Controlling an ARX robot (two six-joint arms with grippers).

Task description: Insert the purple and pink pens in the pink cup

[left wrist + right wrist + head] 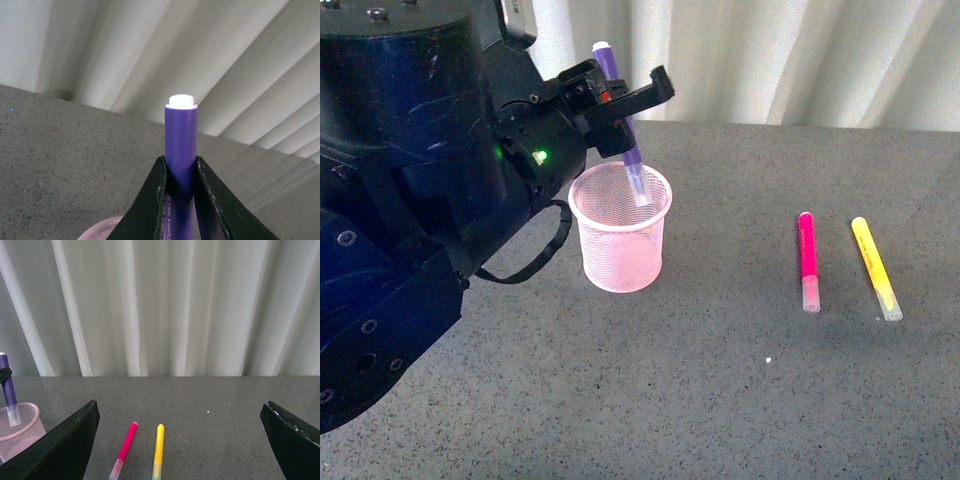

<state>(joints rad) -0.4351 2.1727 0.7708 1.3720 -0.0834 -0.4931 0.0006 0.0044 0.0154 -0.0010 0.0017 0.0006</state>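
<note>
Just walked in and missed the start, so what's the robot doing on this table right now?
The left gripper is shut on the purple pen, holding it nearly upright with its lower end inside the pink cup, not yet released. The pink pen lies on the table to the right, beside a yellow marker. The right gripper is open and holds nothing.

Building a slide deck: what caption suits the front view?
Left gripper holds the purple pen, cap end inside the pink cup; pink pen and yellow marker lie on the table.
</note>
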